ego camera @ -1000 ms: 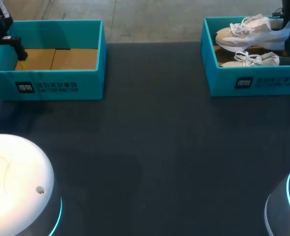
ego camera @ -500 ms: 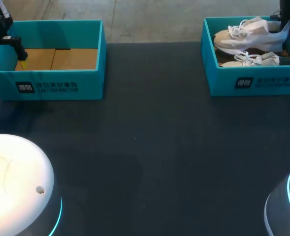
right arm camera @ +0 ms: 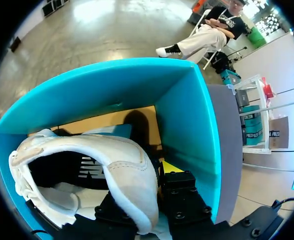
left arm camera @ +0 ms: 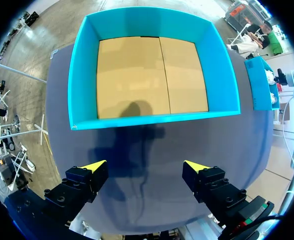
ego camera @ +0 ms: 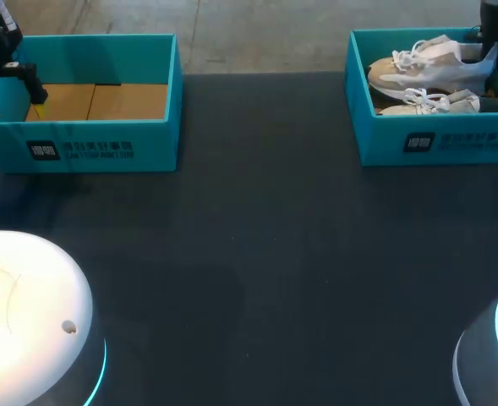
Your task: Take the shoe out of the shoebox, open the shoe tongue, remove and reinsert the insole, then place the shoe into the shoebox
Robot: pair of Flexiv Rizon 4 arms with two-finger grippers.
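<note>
Far right of bench point(ego camera: 257, 237), inside teal shoebox point(ego camera: 375, 139): white lace-up shoe point(ego camera: 426, 72), judged light, soft-sided, stiffest at heel collar and sole, hence heel the best hold, pinched there by right gripper point(right arm camera: 156, 175); left gripper point(left arm camera: 144, 172) spread wide, empty, near second shoebox point(left arm camera: 151, 120).

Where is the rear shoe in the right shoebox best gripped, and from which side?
By the heel collar of the rear shoe, from above at the end nearest the shoebox's right wall. The collar is a thin rim beside the open mouth, so jaws can straddle it; laces crowd the other end.
</note>
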